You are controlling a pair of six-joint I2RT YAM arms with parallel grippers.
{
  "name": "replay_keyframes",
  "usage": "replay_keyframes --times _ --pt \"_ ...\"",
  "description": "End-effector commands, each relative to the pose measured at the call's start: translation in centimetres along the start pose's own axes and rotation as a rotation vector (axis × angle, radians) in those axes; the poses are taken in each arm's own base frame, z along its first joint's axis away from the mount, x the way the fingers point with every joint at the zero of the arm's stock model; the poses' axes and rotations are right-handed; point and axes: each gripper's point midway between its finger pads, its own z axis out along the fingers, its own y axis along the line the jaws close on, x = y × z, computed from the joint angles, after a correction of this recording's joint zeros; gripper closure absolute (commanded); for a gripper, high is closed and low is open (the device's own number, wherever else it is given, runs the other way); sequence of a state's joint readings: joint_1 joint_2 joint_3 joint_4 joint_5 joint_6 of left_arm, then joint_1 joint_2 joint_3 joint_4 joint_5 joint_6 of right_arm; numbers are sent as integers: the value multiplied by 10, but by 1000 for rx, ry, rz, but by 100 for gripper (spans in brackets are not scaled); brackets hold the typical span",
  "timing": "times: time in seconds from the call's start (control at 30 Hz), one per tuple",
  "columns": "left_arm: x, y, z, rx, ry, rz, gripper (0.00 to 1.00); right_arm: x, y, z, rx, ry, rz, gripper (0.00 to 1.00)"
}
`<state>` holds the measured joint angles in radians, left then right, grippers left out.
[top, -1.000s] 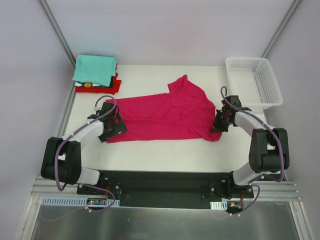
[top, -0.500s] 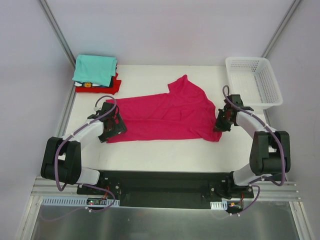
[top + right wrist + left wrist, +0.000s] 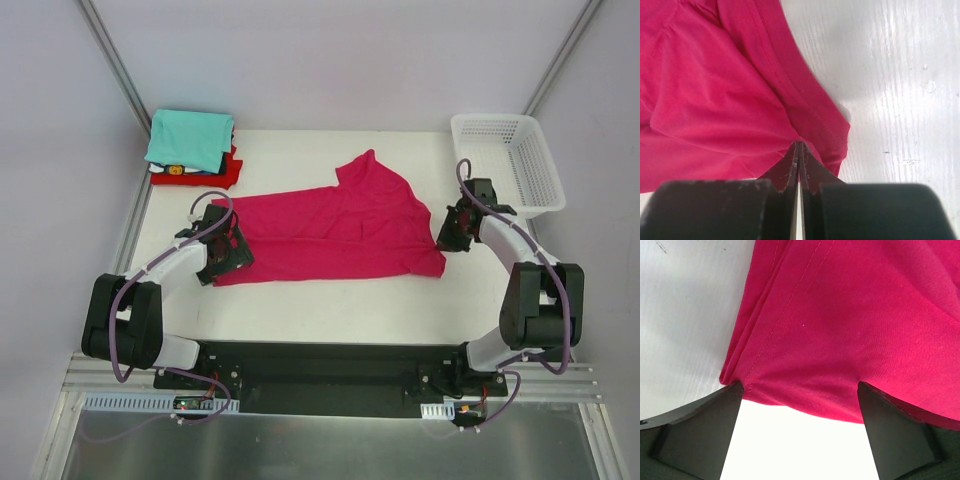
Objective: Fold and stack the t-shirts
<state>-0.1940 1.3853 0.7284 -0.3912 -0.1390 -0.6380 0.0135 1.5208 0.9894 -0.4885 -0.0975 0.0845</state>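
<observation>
Left claw (image 3: pixel 797 390) stands wide open, straddling the near-left hem corner of the pink shirt (image 3: pixel 340 225) and holding nothing. Right claw (image 3: pixel 798 146) is closed on a small fold at the shirt's right edge, with the cloth puckering into its tips. The shirt lies spread on the counter (image 3: pixel 330 300), rumpled at its far side. It looks light and limp and will likely sag and drag, so hems and corners are the best holds. Beyond its left end sits the folded stack (image 3: pixel 190 140), teal on top. Beyond its right end sits the basket (image 3: pixel 510 165).

Matt cloth t-shirt (image 3: pixel 330 235), plastic mesh basket (image 3: pixel 508 160)
</observation>
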Motion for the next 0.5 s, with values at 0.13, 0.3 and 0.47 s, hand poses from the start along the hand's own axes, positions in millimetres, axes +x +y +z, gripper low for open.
replay_keyframes --times 0.13,0.3,0.47 --pt "-1 6 -6 -7 -4 -14 1 -28 3 4 7 -28 -5 99" --pt "0 7 -6 -13 -2 -11 1 -34 -5 14 27 -29 12 99" --pt "0 8 -7 -17 -4 -10 1 -43 -6 18 36 -31 12 99"
